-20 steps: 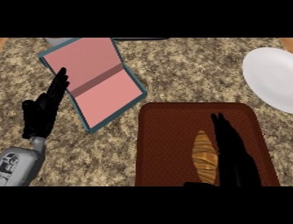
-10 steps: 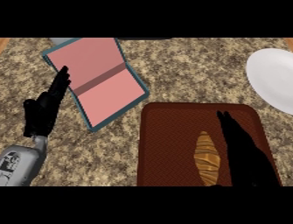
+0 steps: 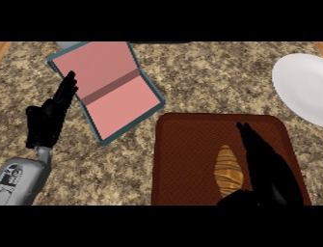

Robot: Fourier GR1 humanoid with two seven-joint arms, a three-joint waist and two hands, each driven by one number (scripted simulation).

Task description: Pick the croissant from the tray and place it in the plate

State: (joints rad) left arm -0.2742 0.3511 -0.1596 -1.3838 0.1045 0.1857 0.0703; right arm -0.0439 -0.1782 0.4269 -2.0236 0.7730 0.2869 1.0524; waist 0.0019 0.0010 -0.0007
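Note:
A golden croissant (image 3: 229,171) lies lengthwise on the dark red-brown tray (image 3: 185,154) at the lower middle of the head view. My right hand (image 3: 267,166) reaches over the tray just right of the croissant, fingers straight and pointing away from me, its thumb side dark below the croissant's near end. Whether it touches the croissant I cannot tell. The white plate (image 3: 313,89) sits at the right edge, partly cut off. My left hand (image 3: 50,116) rests open at the left, fingers up.
A pink book with a teal border (image 3: 110,89) lies open at an angle left of the tray. The speckled stone counter (image 3: 214,77) has wooden strips at both upper corners.
The whole view has slid slightly: the tray, croissant and plate sit a little further right and lower. My right hand is still over the tray alongside the croissant. The left hand is unmoved.

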